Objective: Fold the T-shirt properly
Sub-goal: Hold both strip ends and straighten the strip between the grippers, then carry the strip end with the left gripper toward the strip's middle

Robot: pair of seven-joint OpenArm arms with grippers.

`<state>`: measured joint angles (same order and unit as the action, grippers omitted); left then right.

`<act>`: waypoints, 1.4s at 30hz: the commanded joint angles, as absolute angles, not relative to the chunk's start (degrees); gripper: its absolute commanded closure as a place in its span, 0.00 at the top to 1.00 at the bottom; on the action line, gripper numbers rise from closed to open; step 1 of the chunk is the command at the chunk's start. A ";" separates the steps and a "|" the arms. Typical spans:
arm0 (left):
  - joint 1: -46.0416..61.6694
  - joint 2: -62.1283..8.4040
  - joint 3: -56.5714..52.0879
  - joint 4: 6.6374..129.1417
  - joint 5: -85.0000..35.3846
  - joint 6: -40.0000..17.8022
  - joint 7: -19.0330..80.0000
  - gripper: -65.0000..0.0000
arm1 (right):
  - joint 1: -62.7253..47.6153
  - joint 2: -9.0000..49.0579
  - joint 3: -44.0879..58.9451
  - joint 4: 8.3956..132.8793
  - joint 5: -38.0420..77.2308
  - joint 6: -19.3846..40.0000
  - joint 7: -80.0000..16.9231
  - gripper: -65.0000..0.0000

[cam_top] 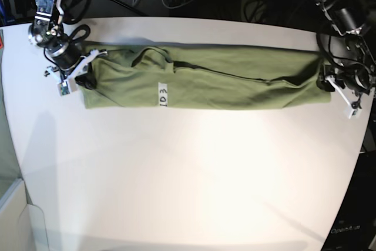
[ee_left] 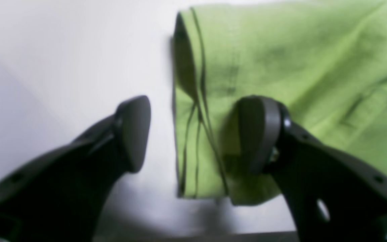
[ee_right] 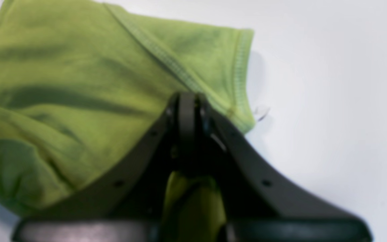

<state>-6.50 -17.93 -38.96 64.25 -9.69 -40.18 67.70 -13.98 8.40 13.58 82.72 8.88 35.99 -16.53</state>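
Right gripper (ee_right: 187,101) clamped on the T-shirt (cam_top: 235,80) at its sleeve end; left gripper (ee_left: 197,134) spread wide, straddling the hem at the opposite end.

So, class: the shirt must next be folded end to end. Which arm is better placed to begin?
Right. Its tool is already shut on the T-shirt near the sleeve, ready to carry that end over. The left tool is open, straddling the hem edge, gripping nothing yet.

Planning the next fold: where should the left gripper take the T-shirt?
At its hemmed end, coming in from the bare table side. The left gripper is open astride that edge, one finger over the T-shirt.
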 commanded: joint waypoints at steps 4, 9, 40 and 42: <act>-3.21 -12.18 -35.91 60.70 -5.93 -40.00 76.62 0.64 | -13.76 8.84 13.67 83.12 7.87 35.82 -17.80 0.01; -2.86 -11.91 -35.30 60.70 -5.93 -40.00 76.62 0.63 | -13.67 8.84 13.67 83.03 7.87 35.82 -17.80 0.01; -3.30 -13.32 -41.19 82.59 -6.46 -40.00 80.00 0.04 | -13.85 8.84 13.67 82.95 7.78 35.65 -17.98 0.01; -3.38 -12.97 -41.19 84.18 -6.46 -40.00 80.00 0.03 | -13.85 8.84 13.67 82.95 7.78 35.65 -17.98 0.01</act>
<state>-2.68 -11.94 -41.01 82.91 -6.76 -40.23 80.14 -13.85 8.38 13.52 82.70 8.91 35.94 -16.53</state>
